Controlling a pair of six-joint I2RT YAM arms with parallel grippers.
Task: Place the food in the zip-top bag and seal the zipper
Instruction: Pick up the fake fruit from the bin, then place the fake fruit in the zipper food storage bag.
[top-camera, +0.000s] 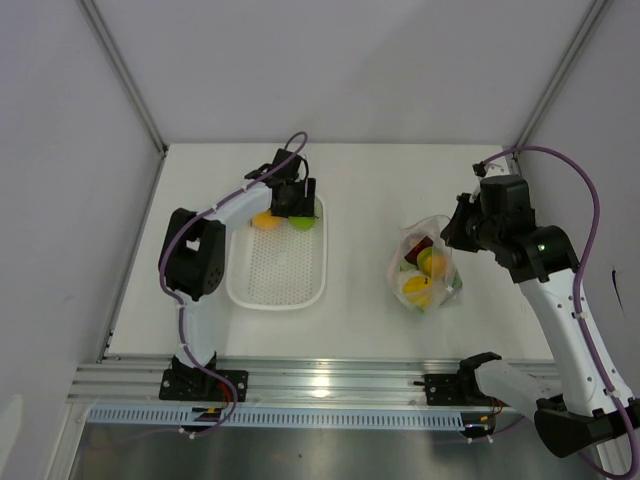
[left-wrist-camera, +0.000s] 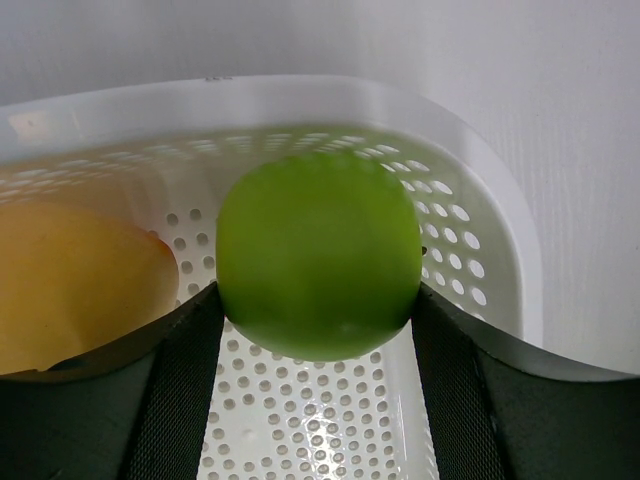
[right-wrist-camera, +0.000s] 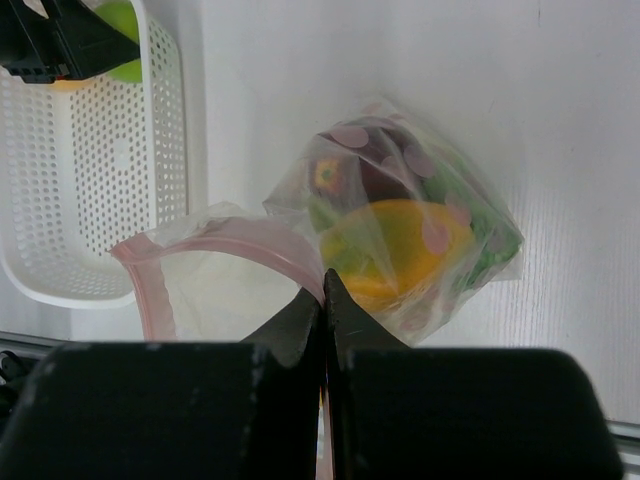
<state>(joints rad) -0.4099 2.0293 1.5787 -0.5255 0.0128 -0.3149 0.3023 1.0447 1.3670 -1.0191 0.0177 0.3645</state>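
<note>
Right gripper (right-wrist-camera: 322, 300) jaws pinch shut on the zipper (right-wrist-camera: 250, 235); zip-top bag (right-wrist-camera: 230, 290) lies lower left to upper right, mouth lower left, holding apple (right-wrist-camera: 370, 170), orange-yellow fruit (right-wrist-camera: 400, 245) and lettuce (right-wrist-camera: 490, 250). Left gripper (left-wrist-camera: 318, 320) jaws grip lime-green fruit (left-wrist-camera: 318, 250) in basket (left-wrist-camera: 470, 250).

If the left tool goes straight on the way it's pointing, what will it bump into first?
The lime-green round fruit. It sits dead ahead of the left tool, right between its fingers. Behind it comes the curved wall of the white perforated basket. How much gap is left is hard to tell.
</note>
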